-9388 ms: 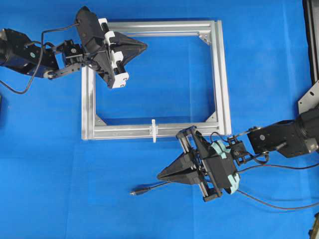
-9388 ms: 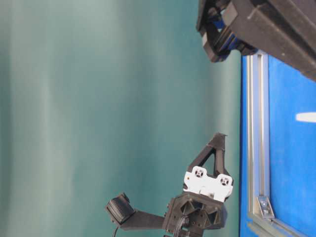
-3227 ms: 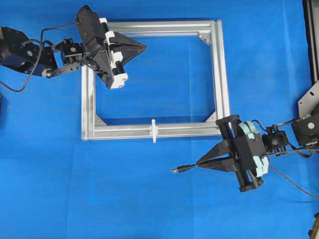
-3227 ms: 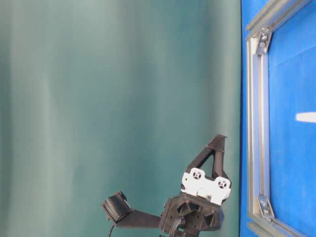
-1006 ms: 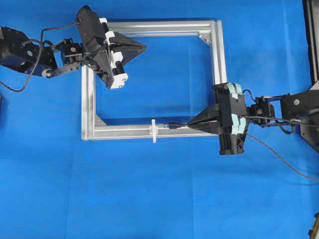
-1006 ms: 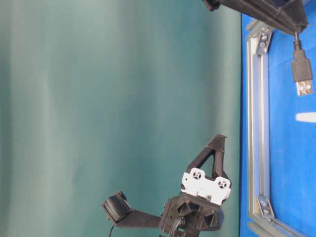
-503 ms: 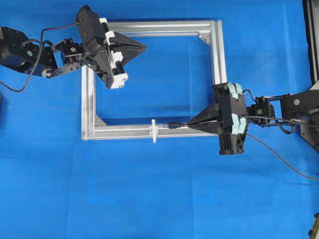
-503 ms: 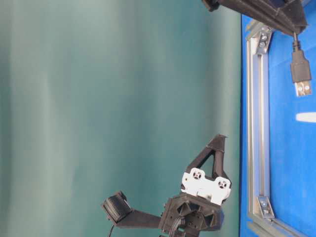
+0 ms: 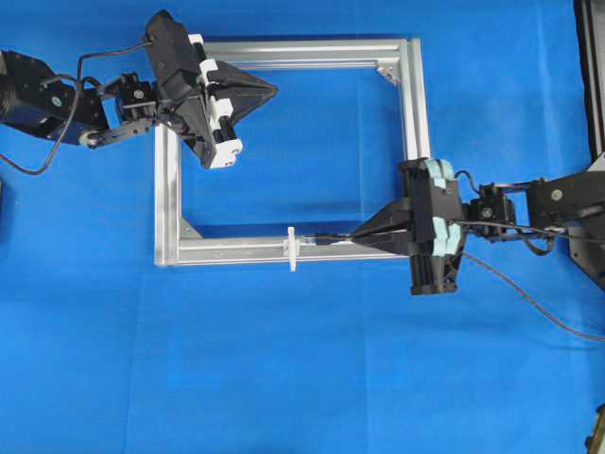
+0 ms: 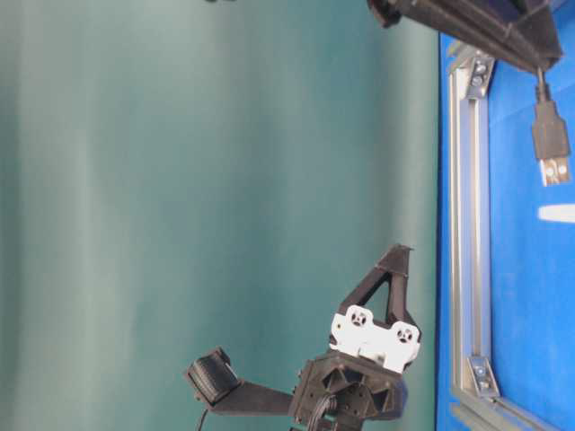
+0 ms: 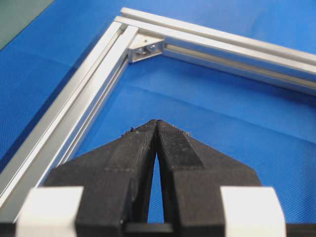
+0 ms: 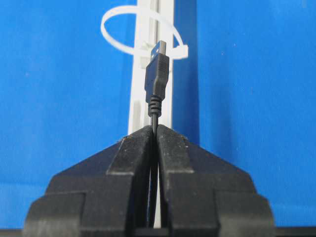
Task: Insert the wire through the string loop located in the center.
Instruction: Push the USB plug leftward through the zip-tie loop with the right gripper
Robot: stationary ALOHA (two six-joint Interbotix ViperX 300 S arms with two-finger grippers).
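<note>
Here, seen from overhead, a silver aluminium frame [image 9: 416,142] lies flat on a blue table [image 9: 284,378]. The string loop [image 9: 292,248], a small white ring standing upright, sits on the frame's bottom rail, at about 6 o'clock of the frame.

The right gripper [image 9: 357,237] reaches in from 3 o'clock, its jaws clenched on the wire [image 9: 326,239] just behind the plug. The rest of the wire trails away toward 4 o'clock. From above, the plug points toward 9 o'clock along the rail, its metal tip just beside the loop and seemingly not yet through it.

In the right wrist view the plug [image 12: 157,76] stands straight out of the closed jaws, and its tip overlaps the right half of the ring (whether it has reached the ring's plane cannot be told from this angle).

The left gripper [image 9: 274,90] hangs over the frame's upper left corner at 11 o'clock, clamped shut on nothing, well apart from the loop.

Risks, as a judgement: the plug looks off-centre in the ring, so pushing forward could catch the rim and bend or topple the thin loop. The plug's broad body may also snag on it. The wire is limp, so the short length ahead of the jaws could droop or buckle. Drag from the trailing wire might twist the plug off line.
</note>
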